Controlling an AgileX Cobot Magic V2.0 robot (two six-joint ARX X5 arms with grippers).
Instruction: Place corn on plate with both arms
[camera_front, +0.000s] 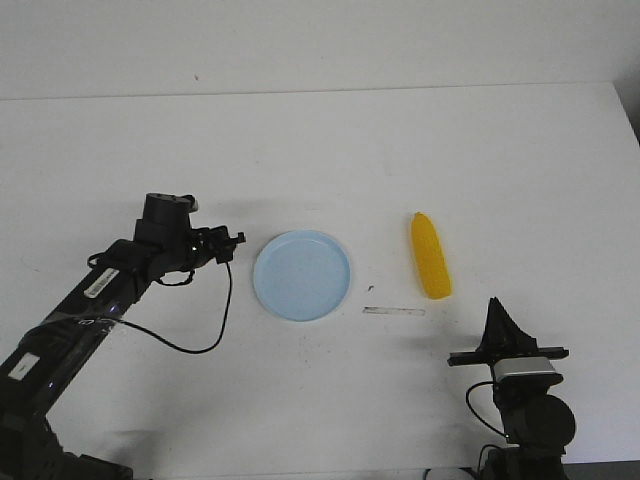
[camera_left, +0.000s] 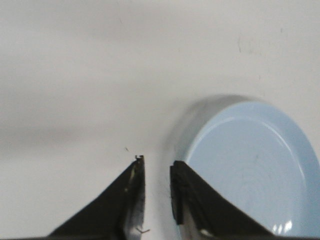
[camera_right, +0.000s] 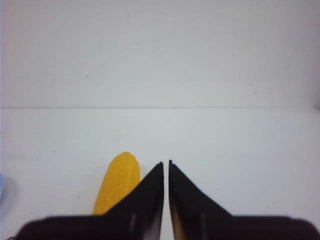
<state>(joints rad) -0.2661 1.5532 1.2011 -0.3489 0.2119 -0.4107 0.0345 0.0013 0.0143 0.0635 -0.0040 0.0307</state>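
The yellow corn (camera_front: 430, 255) lies on the white table, to the right of the pale blue plate (camera_front: 302, 275), tip pointing away from me. The plate holds nothing. My left gripper (camera_front: 240, 238) sits low just left of the plate's rim. In the left wrist view its jaws (camera_left: 157, 161) stand a narrow gap apart with only table between them, and the plate (camera_left: 250, 165) is beside one finger. My right gripper (camera_front: 496, 303) is near the front edge, in front of and to the right of the corn. Its jaws (camera_right: 166, 162) are shut and empty, with the corn (camera_right: 117, 182) beside them.
A short clear strip (camera_front: 393, 311) lies on the table between the plate and the right gripper. The table's far edge (camera_front: 320, 92) meets a white wall. A black cable (camera_front: 200, 345) loops from the left arm onto the table.
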